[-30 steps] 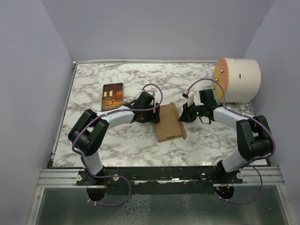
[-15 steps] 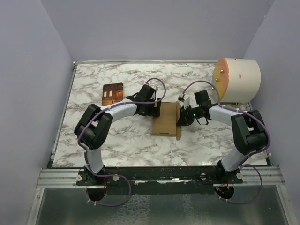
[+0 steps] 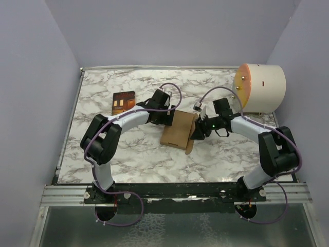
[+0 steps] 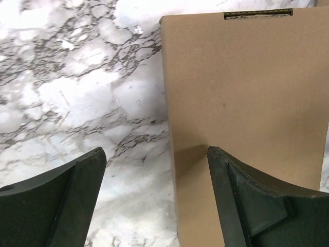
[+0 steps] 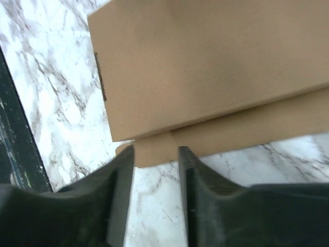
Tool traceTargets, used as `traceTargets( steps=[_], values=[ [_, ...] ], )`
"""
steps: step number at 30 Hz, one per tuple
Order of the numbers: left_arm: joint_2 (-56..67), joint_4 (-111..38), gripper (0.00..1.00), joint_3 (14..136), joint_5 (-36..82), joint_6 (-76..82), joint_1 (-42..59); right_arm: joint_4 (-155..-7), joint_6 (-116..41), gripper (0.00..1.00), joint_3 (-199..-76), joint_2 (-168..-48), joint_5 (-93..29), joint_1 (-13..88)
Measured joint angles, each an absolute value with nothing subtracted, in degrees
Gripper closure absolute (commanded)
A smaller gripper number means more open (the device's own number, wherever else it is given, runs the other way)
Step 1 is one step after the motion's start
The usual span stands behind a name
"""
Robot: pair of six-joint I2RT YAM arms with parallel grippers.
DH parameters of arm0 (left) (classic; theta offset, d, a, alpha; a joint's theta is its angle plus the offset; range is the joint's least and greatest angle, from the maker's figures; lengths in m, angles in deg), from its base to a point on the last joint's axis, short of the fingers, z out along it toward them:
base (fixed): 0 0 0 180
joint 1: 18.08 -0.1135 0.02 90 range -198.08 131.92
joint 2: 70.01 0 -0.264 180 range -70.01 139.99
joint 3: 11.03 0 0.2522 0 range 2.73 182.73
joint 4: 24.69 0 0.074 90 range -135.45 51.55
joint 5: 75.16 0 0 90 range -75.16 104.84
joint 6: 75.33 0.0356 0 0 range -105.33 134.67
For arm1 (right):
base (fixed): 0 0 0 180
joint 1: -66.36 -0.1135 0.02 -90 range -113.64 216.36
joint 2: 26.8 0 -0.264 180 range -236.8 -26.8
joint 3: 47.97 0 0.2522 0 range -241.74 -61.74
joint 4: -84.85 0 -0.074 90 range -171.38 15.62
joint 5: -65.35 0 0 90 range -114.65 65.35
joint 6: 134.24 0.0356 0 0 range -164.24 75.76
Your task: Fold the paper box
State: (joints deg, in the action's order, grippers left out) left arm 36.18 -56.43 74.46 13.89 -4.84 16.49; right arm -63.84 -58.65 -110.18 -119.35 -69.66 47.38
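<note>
Jaws of the left gripper (image 4: 155,152) stand spread wide and pinch nothing. One finger hangs over bare marble, and the other hangs over the left border of the paper box (image 4: 241,92), so the box edge runs between them. I think this arm is placed there to steady the panel, or to be ready to press it down. Ahead of these jaws the panel is flat and smooth, with a narrow slot (image 4: 257,14) cut at its far edge.

The box lies between the two grippers, folded into a flat packet. From the right side the right gripper (image 5: 156,150) meets it with the jaws only a little apart. Marble shows through the gap, and nothing is clamped. Just at the fingertips is the edge of a lower flap (image 5: 247,128), which sticks out from under the upper panel. In my judgement the fingers are set there to tuck or push this flap. Whether they touch it I cannot tell.

The surface is a white marble-patterned table (image 3: 103,149) with grey veins. Beyond the left jaws lies a dark book (image 3: 123,105), apart from the box. Beyond the right jaws, at the far corner, stands a large cream cylinder (image 3: 264,87). Plain lilac-grey walls (image 3: 180,31) close the table on three sides, and a metal rail (image 3: 169,193) carries the arm bases at the near edge.
</note>
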Motion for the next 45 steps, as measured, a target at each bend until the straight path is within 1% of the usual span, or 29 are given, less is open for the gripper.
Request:
traceTargets(
  steps=[2,4,5,6,8,11,15,21,26,33,45],
  values=[
    [34.3,-56.5,0.16,73.5,13.2,-4.4,16.4,-63.8,-58.3,0.33,-110.1,-116.2,-71.1,49.4],
    [31.6,-56.1,0.16,71.9,13.1,-4.3,16.2,-65.9,-56.3,0.18,-108.9,-112.9,-73.9,52.5],
    [29.7,-55.2,0.16,70.6,13.3,-4.3,16.1,-67.1,-54.8,0.13,-108.0,-111.7,-75.2,53.6],
    [27.8,-54.7,0.16,69.3,13.6,-4.4,16.0,-68.7,-52.9,0.1,-106.7,-110.4,-76.7,54.9],
    [24.3,-52.6,0.16,66.5,14.8,-5.2,15.7,-71.5,-50.1,0.07,-104.3,-109.5,-78.3,56.5],
    [21.3,-49.1,0.16,62.8,16.6,-6.5,15.5,-75.3,-44.1,0.07,-101.6,-110.6,-79.4,56.7],
    [22.0,-46.7,0.17,59.9,18.7,-7.8,15.5,-78.1,-34.9,0.07,-101.5,-115.5,-77.8,56.6],
    [26.8,-45.0,0.24,58.4,21.2,-9.3,15.5,-79.8,-24.7,0.1,-102.0,-120.4,-73.8,56.6],
    [28.2,-43.8,0.29,58.4,22.4,-10.3,15.4,-82.0,-18.7,0.13,-102.6,-122.3,-73.6,56.6],
    [28.3,-42.1,0.34,57.7,24.1,-11.9,15.3,-84.7,-13.2,0.16,-104.0,-125.2,-73.8,56.6],
    [28.4,-38.8,0.35,55.9,25.8,-15.3,16.1,-86.2,-11.0,0.24,-103.8,-125.2,-74.0,56.6]
  ],
)
